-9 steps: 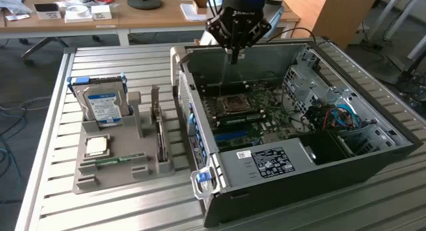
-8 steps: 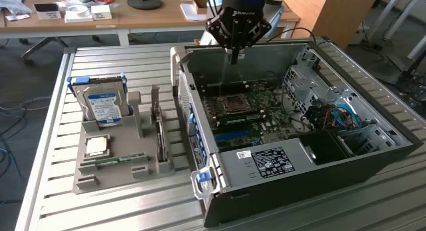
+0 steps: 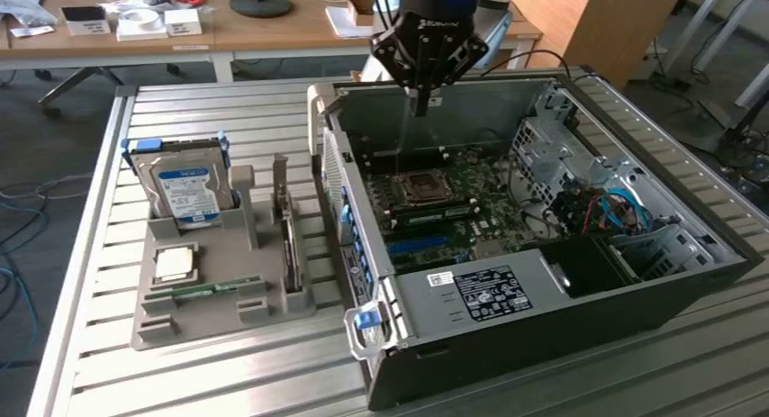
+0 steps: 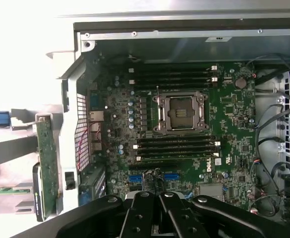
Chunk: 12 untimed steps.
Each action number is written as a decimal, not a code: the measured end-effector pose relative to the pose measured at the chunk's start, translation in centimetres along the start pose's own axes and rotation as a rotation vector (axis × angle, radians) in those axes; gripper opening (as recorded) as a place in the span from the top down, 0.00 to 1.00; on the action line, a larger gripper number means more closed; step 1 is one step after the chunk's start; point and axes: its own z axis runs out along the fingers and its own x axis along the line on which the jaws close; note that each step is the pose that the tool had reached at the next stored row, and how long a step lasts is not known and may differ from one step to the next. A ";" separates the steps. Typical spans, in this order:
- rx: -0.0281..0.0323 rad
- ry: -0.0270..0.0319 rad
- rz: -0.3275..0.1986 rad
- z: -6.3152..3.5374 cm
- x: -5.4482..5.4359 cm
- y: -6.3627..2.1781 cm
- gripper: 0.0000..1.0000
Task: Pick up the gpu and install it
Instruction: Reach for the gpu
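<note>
Slatted metal table [image 3: 216,381] with a grey parts holder [image 3: 162,331] beside an open computer case [image 3: 541,340]

Counter [image 3: 216,381]: ribbed matt metal. Parts tray [image 3: 198,327]: matt grey plastic. Computer case [image 3: 601,331]: dark matt outside, bare sheet metal inside. Gpu [image 3: 288,246]: green circuit board. Pincer [image 3: 422,100]: glossy black.

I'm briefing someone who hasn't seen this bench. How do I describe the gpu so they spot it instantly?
On the exterior view's left of the open computer case sits a grey parts holder. The gpu stands on edge along its side nearest the case, a thin dark card, unlike the blue-labelled hard drive and low-standing RAM stick.
</note>
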 end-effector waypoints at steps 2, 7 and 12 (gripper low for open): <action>0.0001 0.0000 0.000 -0.01 0.1 -0.01 0.89; 0.0000 0.0001 0.000 -0.01 0.4 -0.03 0.89; 0.0001 0.0001 0.000 -0.02 0.8 -0.06 0.89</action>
